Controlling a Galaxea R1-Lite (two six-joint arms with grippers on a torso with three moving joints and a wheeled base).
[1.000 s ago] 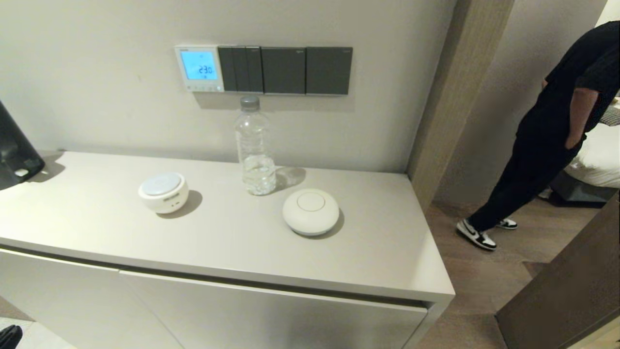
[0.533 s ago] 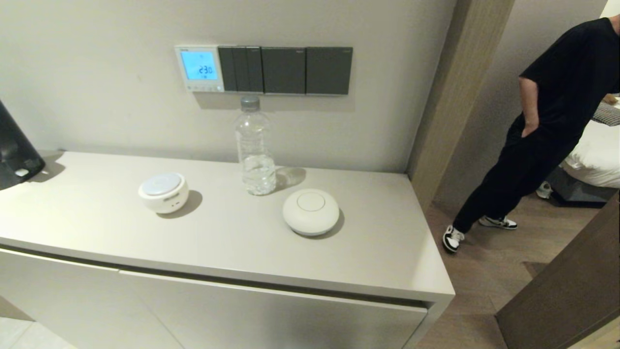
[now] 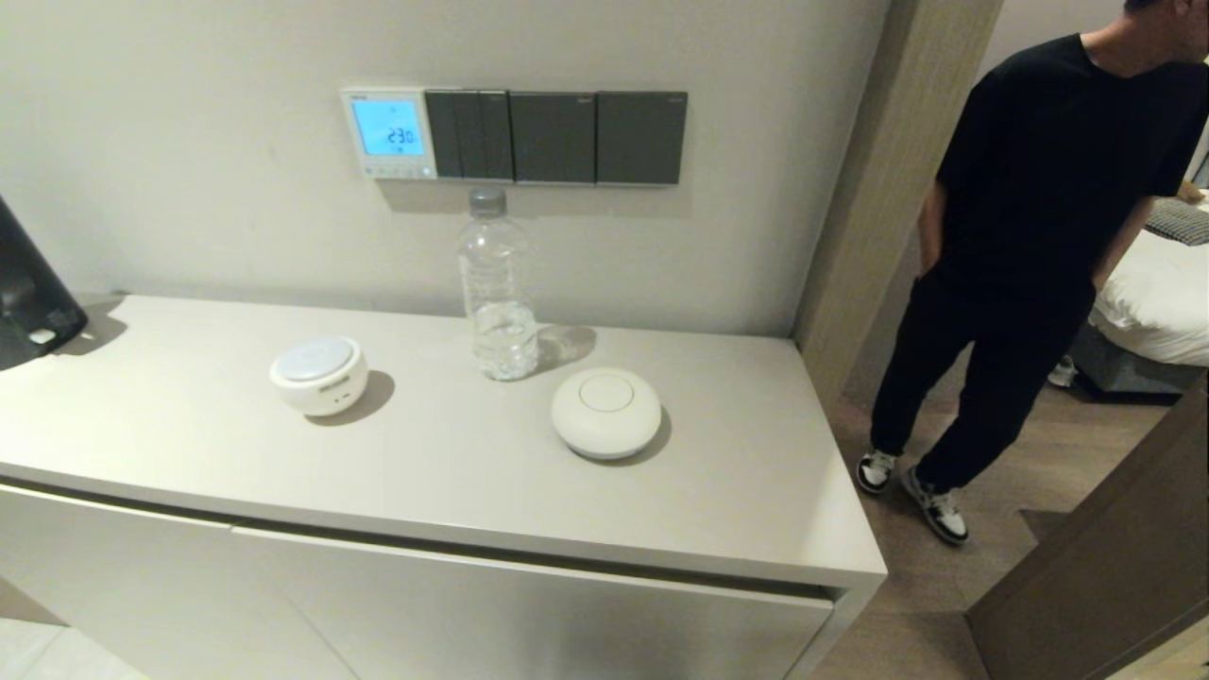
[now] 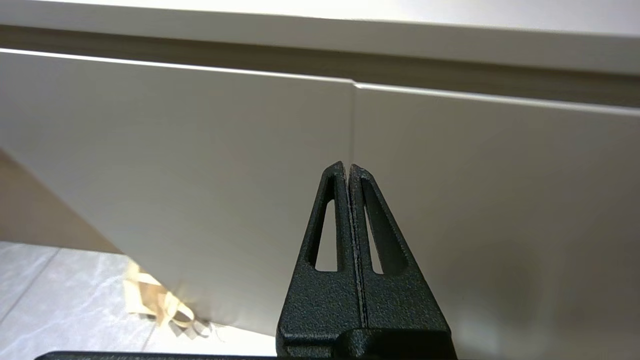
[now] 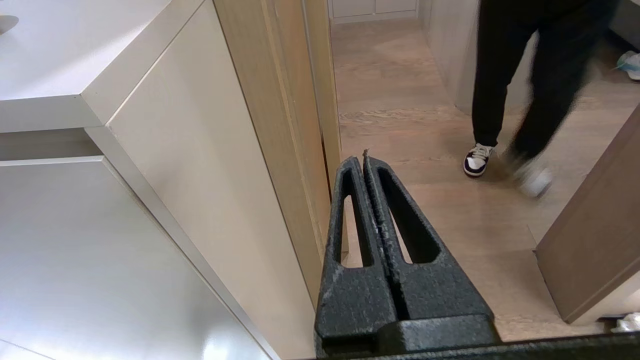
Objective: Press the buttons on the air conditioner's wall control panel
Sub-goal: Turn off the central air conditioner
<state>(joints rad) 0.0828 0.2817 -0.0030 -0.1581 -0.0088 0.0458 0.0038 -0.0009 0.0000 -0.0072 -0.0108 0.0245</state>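
Note:
The air conditioner's wall control panel (image 3: 388, 133) is a small white square on the wall, its screen glowing light blue with digits. The buttons (image 3: 397, 172) are a row of tiny pale keys along its bottom edge. Neither gripper shows in the head view. My left gripper (image 4: 348, 166) is shut and empty, low in front of the cabinet doors. My right gripper (image 5: 361, 159) is shut and empty, low beside the cabinet's right end, over the wooden floor.
Dark grey switch plates (image 3: 555, 137) adjoin the panel on its right. On the cabinet top (image 3: 189, 425) stand a clear water bottle (image 3: 496, 288), directly below the switches, a white round device (image 3: 318, 375) and a white puck (image 3: 606, 413). A person in black (image 3: 1020, 236) stands at the right.
The person at the right has stepped closer to the cabinet. A dark shape at the bottom left corner of the head view has gone from sight.

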